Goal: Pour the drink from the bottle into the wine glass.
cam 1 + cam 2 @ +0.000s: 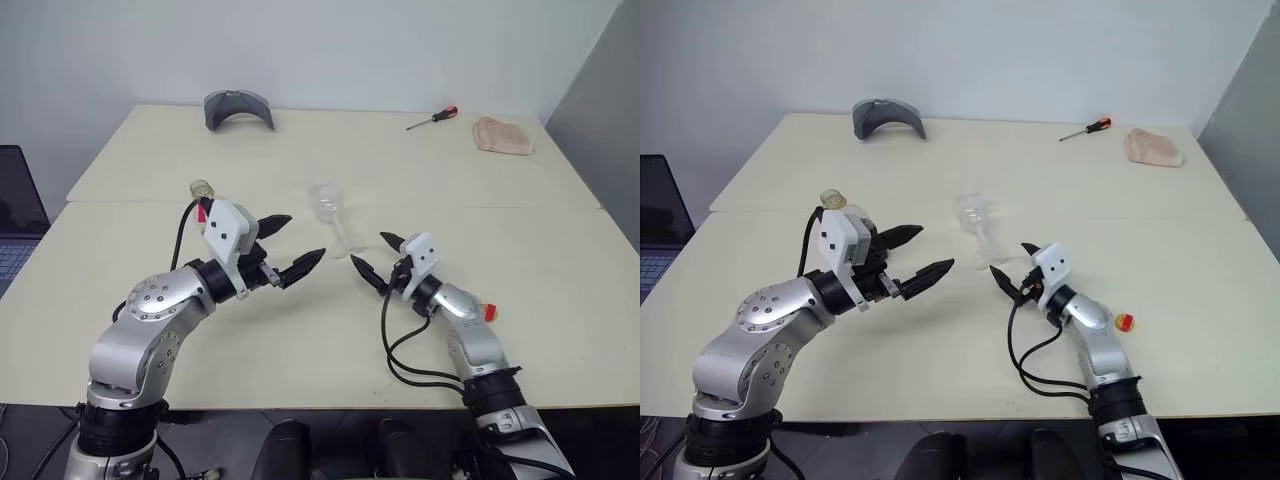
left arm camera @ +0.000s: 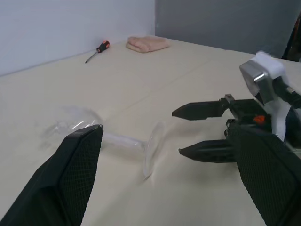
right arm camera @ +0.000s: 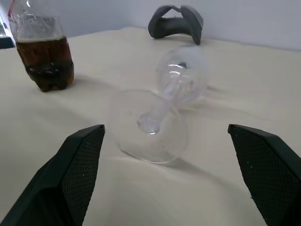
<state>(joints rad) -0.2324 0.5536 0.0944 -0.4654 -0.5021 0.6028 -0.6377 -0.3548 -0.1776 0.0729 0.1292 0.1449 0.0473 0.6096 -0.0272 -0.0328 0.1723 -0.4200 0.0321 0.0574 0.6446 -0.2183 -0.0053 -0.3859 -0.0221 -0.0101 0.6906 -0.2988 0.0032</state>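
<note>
Beige table (image 1: 520, 300): clear stemmed wine glass (image 1: 334, 222) toppled at frame centre; both grippers' jaws spread, empty. Right gripper (image 1: 378, 258) should pinch stem, stand it upright before pouring.

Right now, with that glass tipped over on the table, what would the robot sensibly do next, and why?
Probably stand the wine glass back up first. It lies on its side, foot toward the open right gripper, so nothing can be poured into it. The bottle, with its dark drink, stands upright behind the open left gripper, untouched. I'd expect the right gripper to close on the stem.
</note>
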